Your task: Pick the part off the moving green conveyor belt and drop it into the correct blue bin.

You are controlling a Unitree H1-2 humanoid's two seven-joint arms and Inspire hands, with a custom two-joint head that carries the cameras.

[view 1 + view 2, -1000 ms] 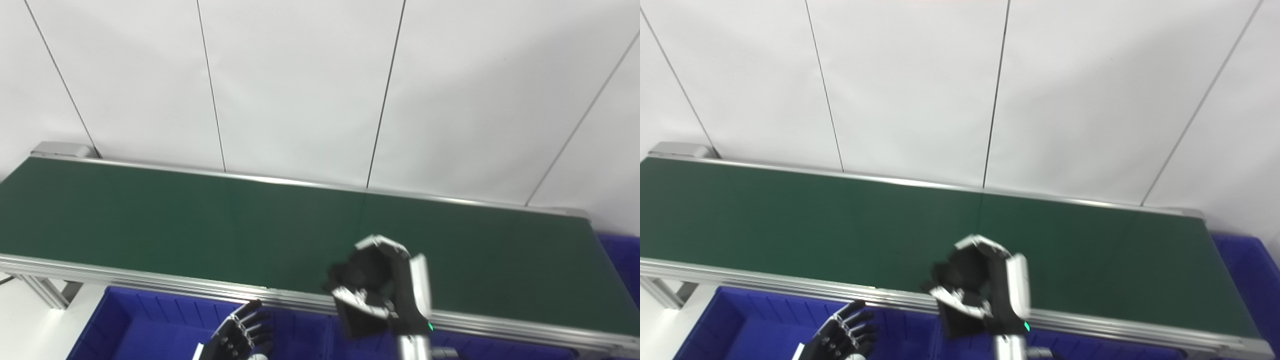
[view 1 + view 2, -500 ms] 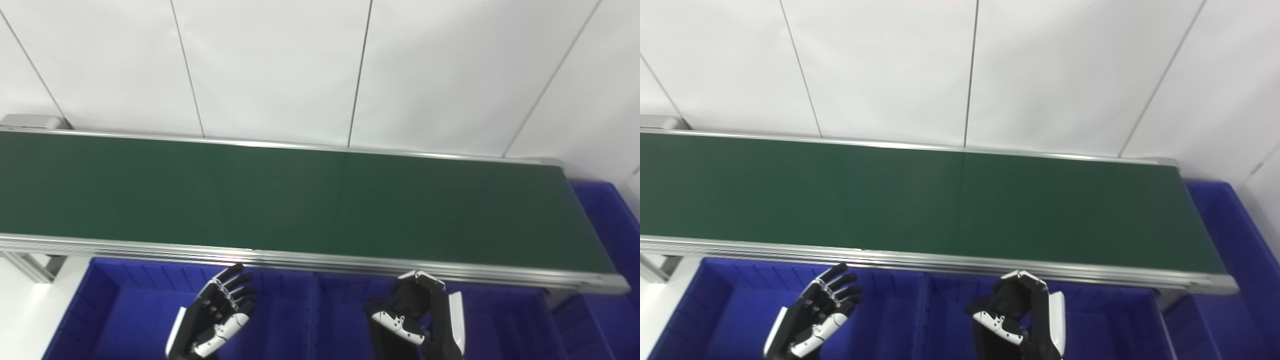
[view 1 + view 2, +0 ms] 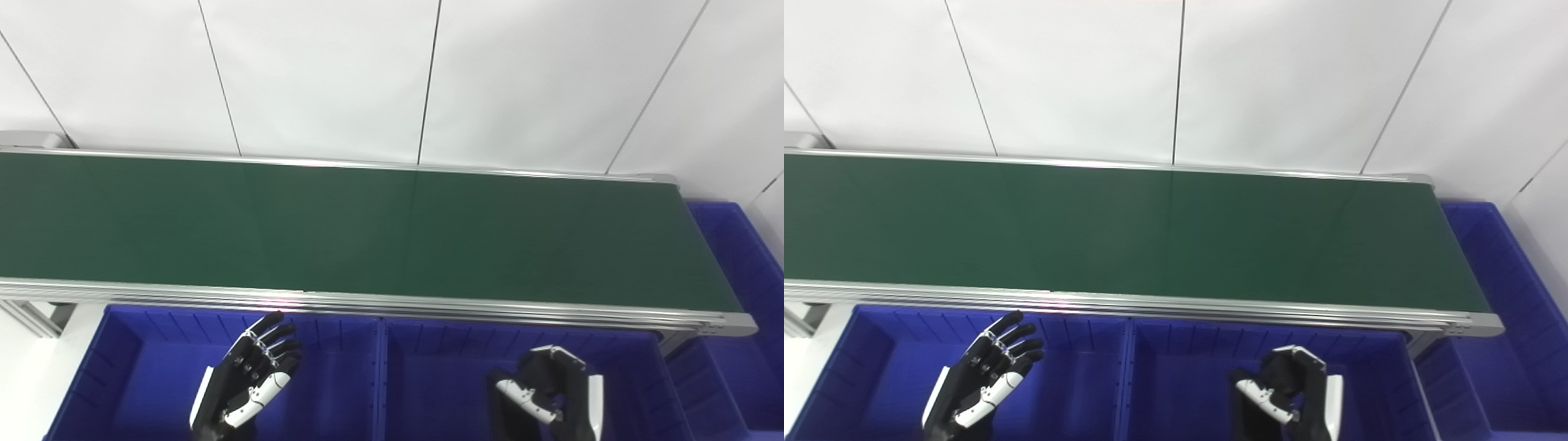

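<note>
Right hand (image 3: 548, 395): fingers curled around a dark part (image 3: 511, 413), held over the right-hand blue bin (image 3: 637, 361) just in front of the green conveyor belt (image 3: 367, 233). Left hand (image 3: 248, 383): fingers spread, holding nothing, above the left-hand blue bin (image 3: 122, 343). Third blue bin (image 3: 735, 245): beside the belt's right end.

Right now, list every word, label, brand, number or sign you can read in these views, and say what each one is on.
None: no readable text shows on the green conveyor belt, its metal rail, the blue bins, the white wall panels, the left hand or the right hand.
</note>
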